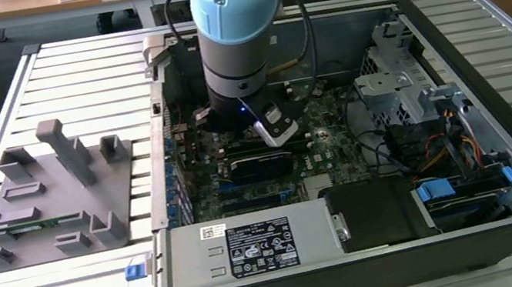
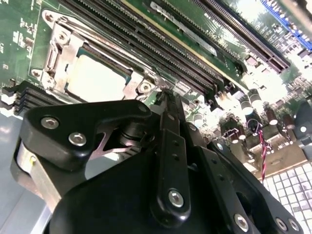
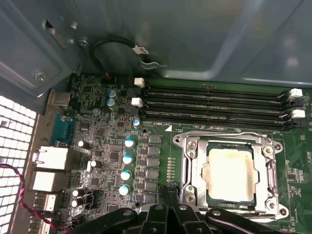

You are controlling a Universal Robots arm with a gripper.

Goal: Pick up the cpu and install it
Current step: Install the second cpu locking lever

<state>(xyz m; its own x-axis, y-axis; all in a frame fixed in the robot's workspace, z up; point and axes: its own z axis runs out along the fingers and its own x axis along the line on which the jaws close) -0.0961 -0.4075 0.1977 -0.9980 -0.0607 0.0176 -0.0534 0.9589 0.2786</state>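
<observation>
- Exterior view: the blue-and-grey robot arm [image 1: 235, 30] reaches down into the open black desktop computer case [image 1: 489, 42]. Its black gripper [image 1: 250, 122] hangs low over the green motherboard [image 1: 330, 148]. The grey moulded parts tray [image 1: 46, 198] lies well apart, toward the exterior view's left.
- Second wrist view: the gripper [image 2: 165, 95] has its fingers drawn together with no visible gap and nothing between them. The cpu [image 2: 95, 80], a flat square chip with a pale silver metal top, lies flat in the metal-rimmed socket frame [image 2: 56, 53]. It sits just beyond the fingertips, off to one side, near but not touching.
- First wrist view: the cpu [image 3: 230, 174] lies face up inside the socket frame [image 3: 192, 168], edges parallel to the frame and to the black memory slots [image 3: 214, 105]. The chip is square, so no long axis applies. The closed gripper [image 3: 170, 187] stands just beside the frame's edge, and the chip lies across that edge from the fingertips.
</observation>
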